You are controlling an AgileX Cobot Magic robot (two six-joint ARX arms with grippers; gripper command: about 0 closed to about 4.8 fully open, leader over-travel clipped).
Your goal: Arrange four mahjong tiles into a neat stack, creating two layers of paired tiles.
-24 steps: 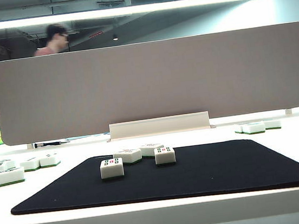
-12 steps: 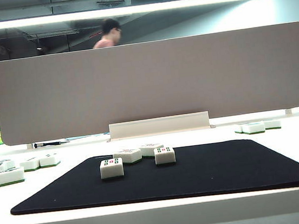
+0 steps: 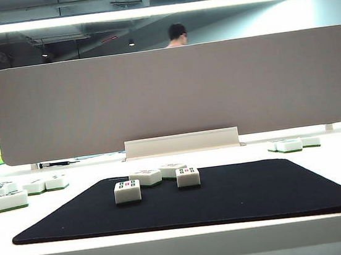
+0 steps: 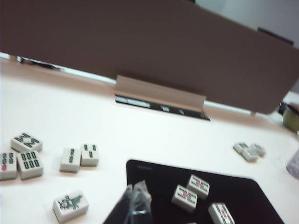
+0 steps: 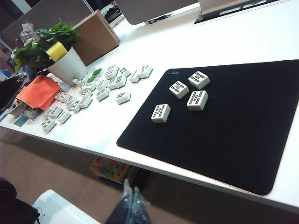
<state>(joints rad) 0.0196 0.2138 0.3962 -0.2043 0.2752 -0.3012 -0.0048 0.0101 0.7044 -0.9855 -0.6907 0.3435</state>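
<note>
Exterior view: 4 tiles (image 3: 155,180) lie flat and unstacked on the left rear part of a black mat (image 3: 241,196), 1 nearer the camera and 3 behind it; no arm shows here. Spare tiles (image 3: 17,193) sit on the white table (image 3: 172,245) at far left, a few more at far right, and a grey divider (image 3: 172,93) stands behind with a person's head above it. Left wrist view: the left gripper (image 4: 134,205) hangs at the bottom edge with its fingers pressed together, empty, over the mat's corner; 3 of the tiles lie on the mat just beyond it, and loose tiles are scattered on the table. Right wrist view: the right gripper (image 5: 130,205) shows at the bottom edge, fingers together and empty, off the table's near edge, well apart from the 4 tiles on the mat; a plant pot (image 5: 70,63), a cardboard box (image 5: 96,30) and an orange cloth (image 5: 39,91) stand among many spare tiles.
</note>
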